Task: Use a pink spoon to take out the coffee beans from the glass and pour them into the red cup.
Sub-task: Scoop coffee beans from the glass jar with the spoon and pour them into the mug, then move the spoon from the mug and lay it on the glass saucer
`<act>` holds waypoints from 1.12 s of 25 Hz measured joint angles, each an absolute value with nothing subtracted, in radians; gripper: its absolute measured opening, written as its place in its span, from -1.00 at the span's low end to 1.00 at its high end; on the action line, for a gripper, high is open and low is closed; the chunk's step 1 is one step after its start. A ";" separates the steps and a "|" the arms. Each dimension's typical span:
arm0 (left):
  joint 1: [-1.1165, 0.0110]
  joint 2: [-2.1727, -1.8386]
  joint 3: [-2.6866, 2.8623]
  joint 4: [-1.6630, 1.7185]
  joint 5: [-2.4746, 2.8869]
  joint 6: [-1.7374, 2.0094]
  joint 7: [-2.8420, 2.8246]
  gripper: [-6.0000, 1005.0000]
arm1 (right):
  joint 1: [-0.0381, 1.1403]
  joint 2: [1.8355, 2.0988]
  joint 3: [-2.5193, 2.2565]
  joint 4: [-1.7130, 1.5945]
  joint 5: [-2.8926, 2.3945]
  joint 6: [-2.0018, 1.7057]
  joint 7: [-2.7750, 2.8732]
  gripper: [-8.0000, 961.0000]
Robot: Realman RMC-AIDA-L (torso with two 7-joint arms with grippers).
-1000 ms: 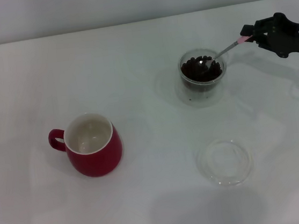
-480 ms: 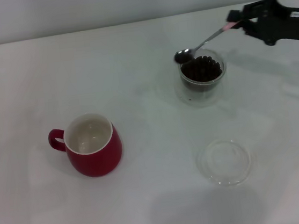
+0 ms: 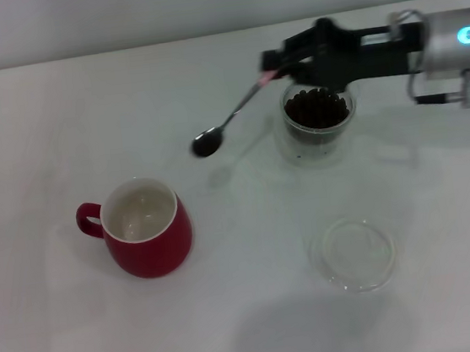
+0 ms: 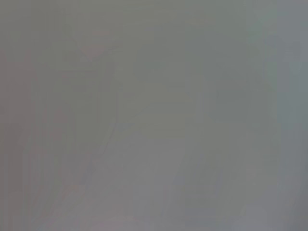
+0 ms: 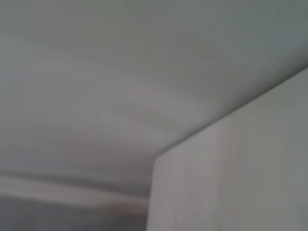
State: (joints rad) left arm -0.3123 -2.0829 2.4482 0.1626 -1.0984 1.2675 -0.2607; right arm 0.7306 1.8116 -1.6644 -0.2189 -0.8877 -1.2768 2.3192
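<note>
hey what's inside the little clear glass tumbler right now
The small clear double-walled glass tumbler holds a heap of dark brown coffee beans, reaching near its rim. The top layer covers whatever lies deeper. The pink-handled metal spoon is outside it, held by the right claw.

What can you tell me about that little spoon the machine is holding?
The pink spoon is a small teaspoon with a shiny metal bowl and neck and a slim pale pink handle. The right gripper pinches the handle end, and nothing else touches it. It hangs in the air, sloping down from the gripper, its bowl lowest, between the glass and the red cup. The bowl looks dark, as if loaded with coffee beans, though that is hard to tell.
</note>
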 joint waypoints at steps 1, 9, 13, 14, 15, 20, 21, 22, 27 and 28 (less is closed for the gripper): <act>-0.312 -2.083 2.448 0.163 -1.098 1.267 -0.261 0.72 | 0.737 1.821 -1.665 -0.231 -0.900 -1.277 2.320 -0.69; -0.313 -2.083 2.453 0.163 -1.098 1.267 -0.261 0.72 | 0.747 1.910 -1.660 -0.339 -1.002 -1.184 2.301 -0.69; -0.313 -2.083 2.453 0.163 -1.098 1.267 -0.261 0.72 | 0.715 1.944 -1.657 -0.396 -1.028 -1.116 2.251 -0.69; -0.313 -2.083 2.453 0.163 -1.098 1.267 -0.261 0.72 | 0.709 1.950 -1.657 -0.406 -1.028 -1.107 2.233 -0.69; -0.313 -2.083 2.453 0.163 -1.098 1.267 -0.261 0.72 | 0.703 1.955 -1.657 -0.416 -1.029 -1.101 2.210 -0.69; -0.313 -2.082 2.450 0.163 -1.098 1.268 -0.261 0.72 | 0.659 1.976 -1.653 -0.490 -1.029 -1.080 2.064 -0.69; -0.313 -2.082 2.450 0.163 -1.098 1.268 -0.261 0.72 | 0.648 1.978 -1.649 -0.506 -1.029 -1.077 2.036 -0.69; -0.314 -2.081 2.450 0.163 -1.098 1.269 -0.261 0.72 | 0.634 1.981 -1.645 -0.523 -1.029 -1.077 1.999 -0.69; -0.314 -2.080 2.450 0.163 -1.098 1.269 -0.261 0.72 | 0.516 2.002 -1.630 -0.683 -1.029 -1.102 1.743 -0.69; -0.314 -2.080 2.450 0.163 -1.098 1.269 -0.261 0.72 | 0.489 2.007 -1.629 -0.719 -1.029 -1.100 1.702 -0.69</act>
State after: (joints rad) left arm -0.3144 -2.0799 2.4498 0.1626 -1.0983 1.2694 -0.2607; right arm 0.4888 2.0071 -1.6292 -0.7187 -1.0293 -1.1004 1.7016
